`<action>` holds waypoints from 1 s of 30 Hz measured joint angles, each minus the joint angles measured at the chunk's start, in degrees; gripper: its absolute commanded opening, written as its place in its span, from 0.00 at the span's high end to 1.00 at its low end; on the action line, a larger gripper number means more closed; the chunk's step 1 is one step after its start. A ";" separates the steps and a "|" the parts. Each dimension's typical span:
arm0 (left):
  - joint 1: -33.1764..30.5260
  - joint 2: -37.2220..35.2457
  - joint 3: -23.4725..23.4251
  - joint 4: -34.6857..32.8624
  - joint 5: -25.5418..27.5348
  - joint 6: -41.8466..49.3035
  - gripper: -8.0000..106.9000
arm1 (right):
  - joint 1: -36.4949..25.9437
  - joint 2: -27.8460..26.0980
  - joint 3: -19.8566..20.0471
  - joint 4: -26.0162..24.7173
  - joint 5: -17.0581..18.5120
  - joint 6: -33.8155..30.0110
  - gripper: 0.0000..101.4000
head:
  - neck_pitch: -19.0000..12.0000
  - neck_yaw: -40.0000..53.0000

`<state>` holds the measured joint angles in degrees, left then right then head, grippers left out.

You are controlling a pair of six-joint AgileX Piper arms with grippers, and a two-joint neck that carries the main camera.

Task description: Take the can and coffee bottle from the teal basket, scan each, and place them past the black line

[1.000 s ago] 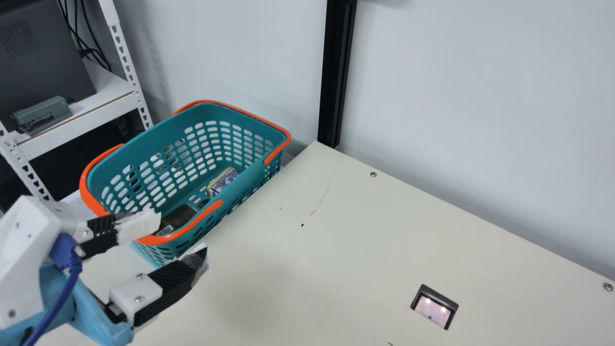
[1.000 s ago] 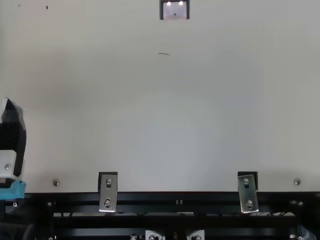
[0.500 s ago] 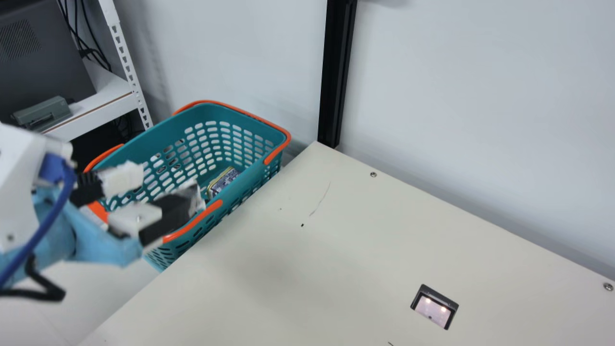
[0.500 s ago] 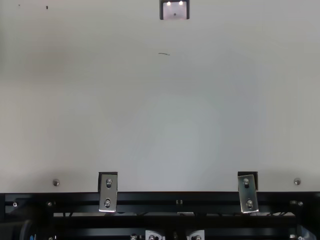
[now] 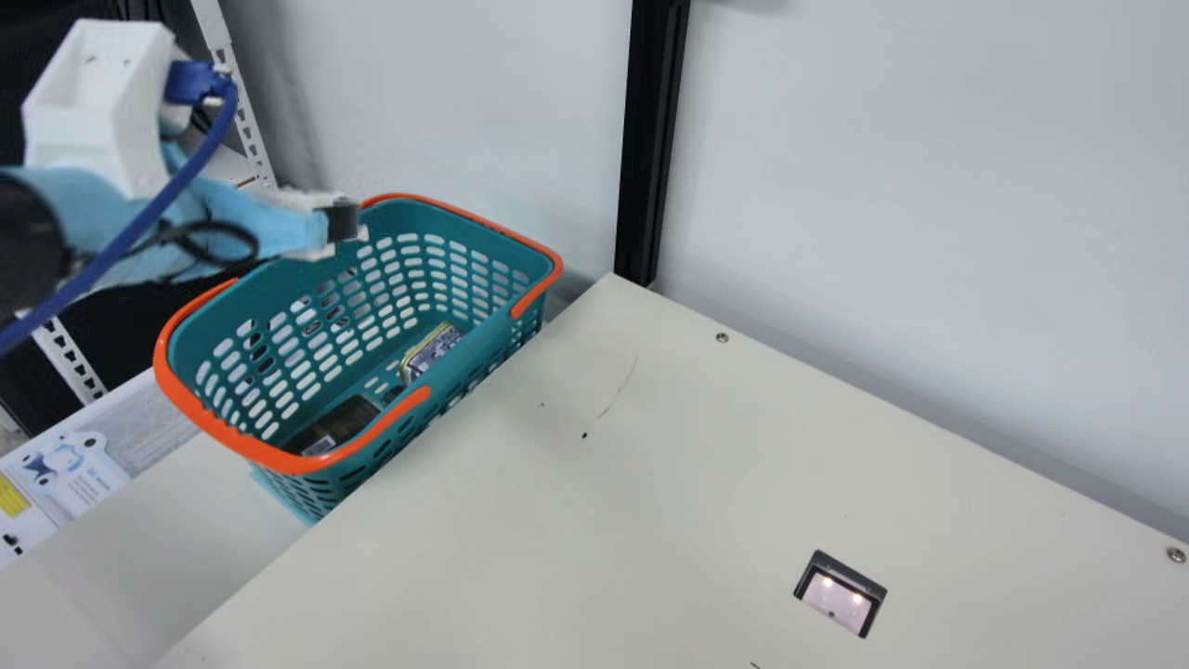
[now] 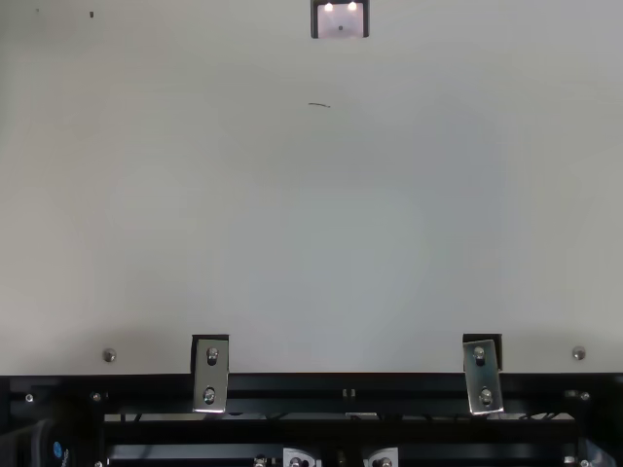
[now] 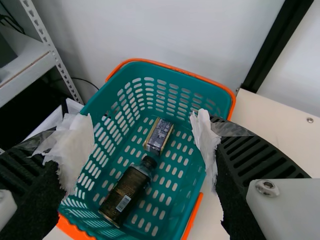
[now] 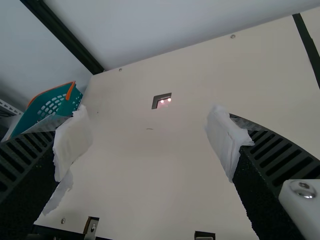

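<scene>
Coffee bottle (image 7: 125, 196) is lying on its side in the teal basket (image 5: 409, 218), long axis running near-left to far-right, top pointing toward the can (image 7: 159, 134). Both are sitting below the left gripper (image 7: 142, 122), the nearer one, its fingers standing spread, empty; the right gripper (image 8: 147, 120) is likewise gaping, farther off.
</scene>
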<state>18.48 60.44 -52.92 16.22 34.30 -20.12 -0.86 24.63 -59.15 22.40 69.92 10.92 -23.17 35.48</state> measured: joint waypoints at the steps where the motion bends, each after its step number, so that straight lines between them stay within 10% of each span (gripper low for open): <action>1: 0.00 0.76 -0.13 0.00 -0.10 -0.13 0.15 | 0.00 0.00 0.00 0.00 0.00 0.00 0.00 | 0.00 0.00; 14: 0.44 5.06 -2.72 0.97 0.58 -1.02 0.15 | 0.00 0.00 0.00 0.00 0.00 0.00 0.00 | 0.29 0.00; 30: -4.73 29.45 -13.28 23.27 -1.46 -21.41 0.15 | 0.00 0.00 0.00 0.00 0.00 0.00 0.00 | 0.00 0.00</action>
<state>13.75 89.89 -66.19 39.49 32.83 -41.52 -0.86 24.63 -59.15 22.40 69.92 10.92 -23.17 35.48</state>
